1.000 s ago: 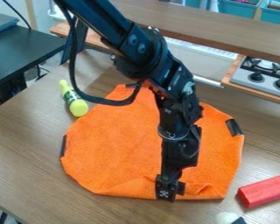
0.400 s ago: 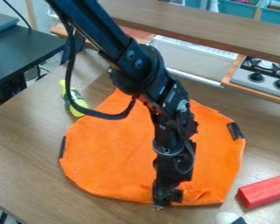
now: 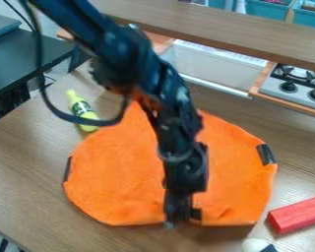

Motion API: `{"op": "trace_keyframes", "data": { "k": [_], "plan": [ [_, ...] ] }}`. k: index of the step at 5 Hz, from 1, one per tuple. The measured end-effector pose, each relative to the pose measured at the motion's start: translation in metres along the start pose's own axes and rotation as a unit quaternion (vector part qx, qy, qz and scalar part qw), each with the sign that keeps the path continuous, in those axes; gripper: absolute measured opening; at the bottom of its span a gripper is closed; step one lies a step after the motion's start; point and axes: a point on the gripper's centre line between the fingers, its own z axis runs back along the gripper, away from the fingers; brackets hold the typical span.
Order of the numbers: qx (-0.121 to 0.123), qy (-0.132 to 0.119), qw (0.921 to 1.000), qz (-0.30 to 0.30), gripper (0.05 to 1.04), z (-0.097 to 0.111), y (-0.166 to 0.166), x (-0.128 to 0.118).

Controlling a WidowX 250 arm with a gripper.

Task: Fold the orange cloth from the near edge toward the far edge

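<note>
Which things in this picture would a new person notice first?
The large bright orange cloth catches the eye first, spread flat over the middle of the wooden table. Across it hangs the black robot arm, its gripper at the cloth's near edge. Next come the red block at the right and the yellow-green bottle beyond the cloth's upper left side.

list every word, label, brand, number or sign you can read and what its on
No text can be read for certain.
Yellow-green bottle: light print on its dark label, too small to read.
Robot arm: pale marks, too unclear to read.
Orange cloth and red block: no print that I can make out.
</note>
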Motion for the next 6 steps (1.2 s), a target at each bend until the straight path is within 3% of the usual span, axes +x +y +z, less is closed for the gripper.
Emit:
{"op": "trace_keyframes", "data": {
  "k": [1, 2, 3, 4, 6],
  "plan": [
    [-0.001, -0.042, 0.9984, 0.038, 0.080, 0.026, 0.009, -0.009],
    [0.001, -0.068, 0.9925, 0.101, 0.080, 0.047, 0.030, -0.026],
    [-0.001, -0.076, 0.9844, 0.158, 0.080, 0.059, 0.055, -0.045],
    [-0.014, -0.077, 0.9775, 0.196, 0.080, 0.057, 0.070, -0.060],
    [-0.014, -0.080, 0.9563, 0.281, 0.080, 0.043, 0.112, -0.092]
  ]
}}
